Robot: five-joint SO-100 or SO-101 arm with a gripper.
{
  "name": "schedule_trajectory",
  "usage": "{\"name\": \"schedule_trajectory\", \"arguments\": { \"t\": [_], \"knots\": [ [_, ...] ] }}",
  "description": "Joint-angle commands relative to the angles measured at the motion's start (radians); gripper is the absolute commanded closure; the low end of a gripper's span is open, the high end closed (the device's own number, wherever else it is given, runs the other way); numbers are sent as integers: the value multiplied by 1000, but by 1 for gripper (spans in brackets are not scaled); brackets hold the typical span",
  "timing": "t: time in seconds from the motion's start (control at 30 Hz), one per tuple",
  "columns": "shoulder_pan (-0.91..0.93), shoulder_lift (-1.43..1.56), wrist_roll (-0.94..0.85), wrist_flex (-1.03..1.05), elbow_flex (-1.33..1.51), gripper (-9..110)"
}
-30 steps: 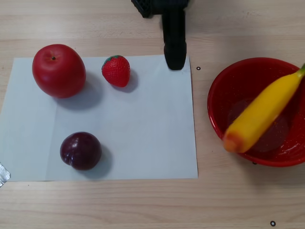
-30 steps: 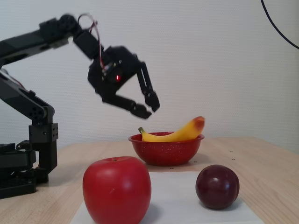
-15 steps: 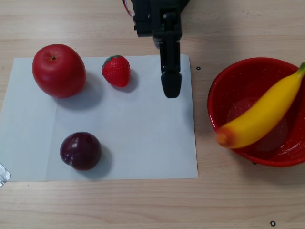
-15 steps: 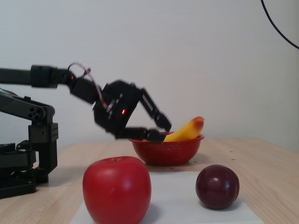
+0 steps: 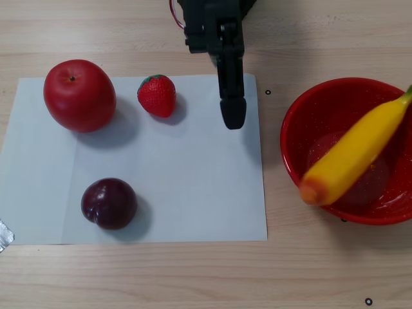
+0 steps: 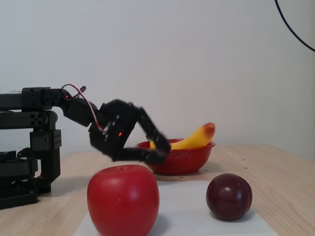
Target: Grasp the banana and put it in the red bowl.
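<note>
The work surface is a light wooden table set against a plain white wall. A white paper sheet covers the left and centre of the table in the other view.

The black robot arm stands at the left of the fixed view and reaches right. In the other view it enters from the far edge, over the right part of the sheet. The gripper hangs above the sheet, well apart from every fruit. Its fingers appear together in the other view, with no gap visible at the tip and nothing between them.

The red bowl stands on bare wood at the right of the sheet in the other view. In the fixed view it sits behind the gripper.

The banana lies in the red bowl, tilted. Its orange-red tip rests on the near-left rim and overhangs it. Its greenish stem points toward the far-right rim.

A red apple rests on the far-left part of the sheet. A dark plum rests on the near-left part. A strawberry rests just right of the apple, apart from it.
</note>
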Motion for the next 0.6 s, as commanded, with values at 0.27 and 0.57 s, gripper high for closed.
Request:
{"name": "schedule_trajectory", "arguments": {
  "t": [0.27, 0.57],
  "knots": [
    [2, 69, 32, 362, 5, 101],
    [2, 67, 64, 584, 6, 101]
  ]
}}
